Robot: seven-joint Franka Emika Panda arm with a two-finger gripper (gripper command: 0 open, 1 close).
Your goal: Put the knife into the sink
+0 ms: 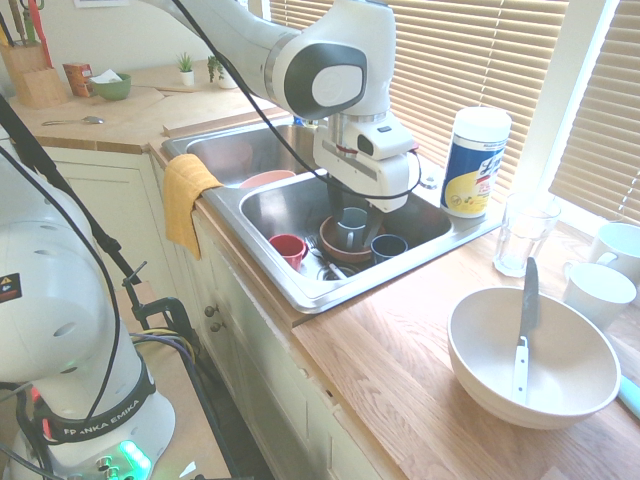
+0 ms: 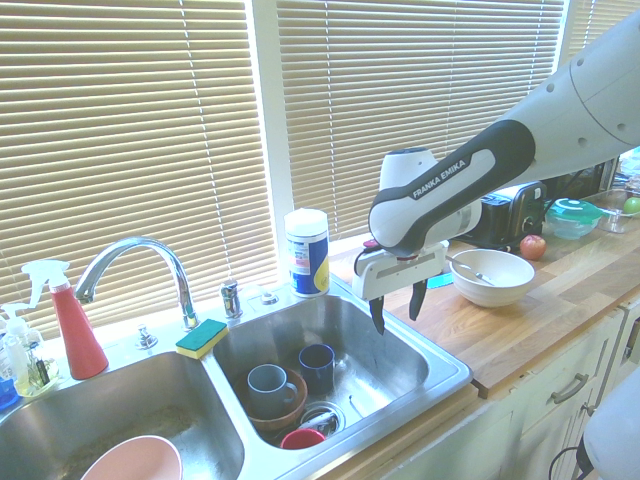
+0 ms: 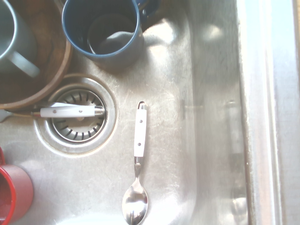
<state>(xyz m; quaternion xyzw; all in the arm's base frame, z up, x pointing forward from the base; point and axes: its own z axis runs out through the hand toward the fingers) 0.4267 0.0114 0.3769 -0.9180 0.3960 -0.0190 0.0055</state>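
The knife, dark blade and white handle, rests in the large white bowl on the wooden counter to the right of the sink. In the second exterior view its blade pokes out of that bowl. My gripper hangs open and empty over the right basin of the sink, well away from the knife. On the basin floor the wrist view shows a white-handled spoon and another white-handled utensil lying across the drain.
The basin holds a grey mug in a brown bowl, a blue mug and a red cup. A wipes canister, a glass and white mugs stand near the bowl. A yellow cloth drapes the sink's edge.
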